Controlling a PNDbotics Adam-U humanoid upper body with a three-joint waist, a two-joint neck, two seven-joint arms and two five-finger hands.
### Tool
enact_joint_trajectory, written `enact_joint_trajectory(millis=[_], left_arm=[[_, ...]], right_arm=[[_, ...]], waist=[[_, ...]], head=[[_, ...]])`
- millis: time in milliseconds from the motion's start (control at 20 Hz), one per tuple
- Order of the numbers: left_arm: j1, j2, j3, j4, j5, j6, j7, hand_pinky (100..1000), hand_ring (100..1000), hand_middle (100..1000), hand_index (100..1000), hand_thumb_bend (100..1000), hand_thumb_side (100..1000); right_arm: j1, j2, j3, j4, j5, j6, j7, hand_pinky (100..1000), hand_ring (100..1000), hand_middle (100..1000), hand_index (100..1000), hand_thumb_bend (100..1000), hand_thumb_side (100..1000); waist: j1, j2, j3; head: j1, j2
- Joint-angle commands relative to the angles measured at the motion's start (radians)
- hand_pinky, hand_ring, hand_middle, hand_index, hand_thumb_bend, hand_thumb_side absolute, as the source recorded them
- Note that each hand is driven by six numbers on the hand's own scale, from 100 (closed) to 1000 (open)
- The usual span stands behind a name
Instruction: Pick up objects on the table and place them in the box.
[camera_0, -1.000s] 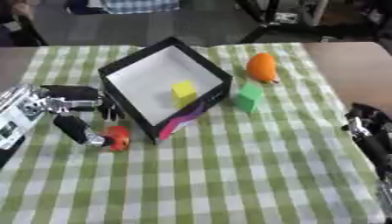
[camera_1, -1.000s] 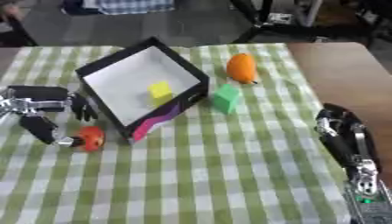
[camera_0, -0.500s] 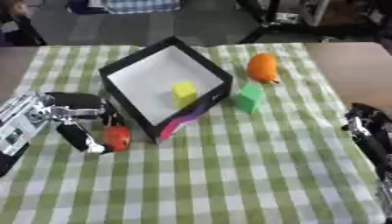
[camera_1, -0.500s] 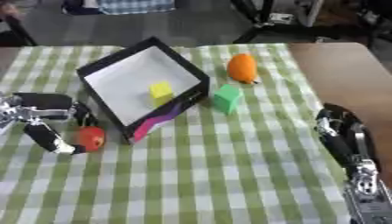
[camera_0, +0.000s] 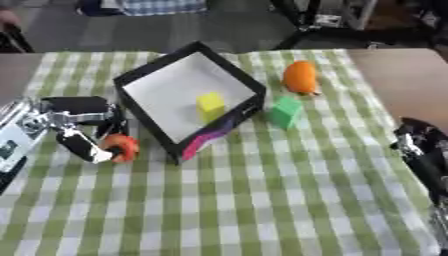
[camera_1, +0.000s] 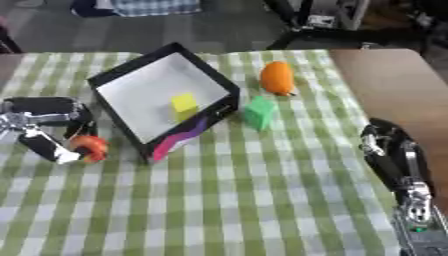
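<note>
A black box (camera_0: 248, 85) with a white floor lies tilted at the centre-left, and a yellow cube (camera_0: 210, 104) sits inside it. Just left of the box's near corner lies a small orange-red round thing (camera_0: 121, 147). My left hand (camera_0: 74, 112) is curled round it: the thumb (camera_0: 80, 148) presses its left side and dark fingers (camera_0: 110, 126) come down behind it. A green cube (camera_0: 283, 111) and an orange fruit (camera_0: 300, 77) rest on the cloth to the right of the box. My right hand (camera_1: 387, 149) rests open at the right edge.
A green-and-white checked cloth (camera_0: 262, 200) covers the table, whose bare brown top (camera_0: 398, 75) shows at the right. Chair and stand legs (camera_0: 324, 25) are beyond the far edge.
My left thumb has closed in against the orange-red thing, and the thing has shifted slightly to the left. The right hand has not moved.
</note>
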Motion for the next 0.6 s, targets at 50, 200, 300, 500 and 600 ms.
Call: enact_joint_trajectory(millis=[50, 200, 300, 500, 600], left_arm=[[-0.062, 0.056, 0.088, -0.089, 0.029, -0.149, -0.156, 500, 342, 309, 549, 100, 139], [-0.143, 0.035, 0.121, -0.096, -0.039, -0.117, -0.085, 520, 358, 325, 556, 146, 119], [-0.201, -0.011, 0.124, -0.037, -0.123, -0.111, -0.031, 534, 367, 333, 568, 159, 117], [-0.288, -0.161, 0.143, 0.157, -0.330, -0.120, 0.063, 554, 389, 355, 587, 197, 113], [-0.318, -0.241, 0.165, 0.257, -0.459, -0.123, 0.119, 561, 402, 369, 599, 222, 113]], right_arm=[[-0.005, -0.024, -0.006, -0.006, 0.003, 0.000, -0.002, 780, 539, 602, 784, 100, 544], [-0.003, -0.023, -0.004, -0.005, 0.002, 0.000, 0.000, 780, 539, 602, 784, 100, 543], [-0.002, -0.022, -0.002, -0.004, 0.002, -0.001, 0.003, 780, 539, 602, 784, 100, 544], [-0.002, -0.018, 0.001, -0.003, 0.000, -0.002, 0.006, 780, 539, 602, 784, 100, 543], [-0.004, -0.016, 0.003, -0.002, -0.002, -0.002, 0.008, 780, 539, 602, 784, 100, 542]], waist=[[0.000, -0.028, 0.002], [0.000, -0.031, 0.005], [-0.002, -0.032, 0.005], [-0.009, -0.032, -0.001], [-0.013, -0.030, -0.007]], head=[[-0.003, -0.002], [-0.003, -0.002], [-0.001, -0.002], [0.005, -0.002], [0.012, -0.002]])
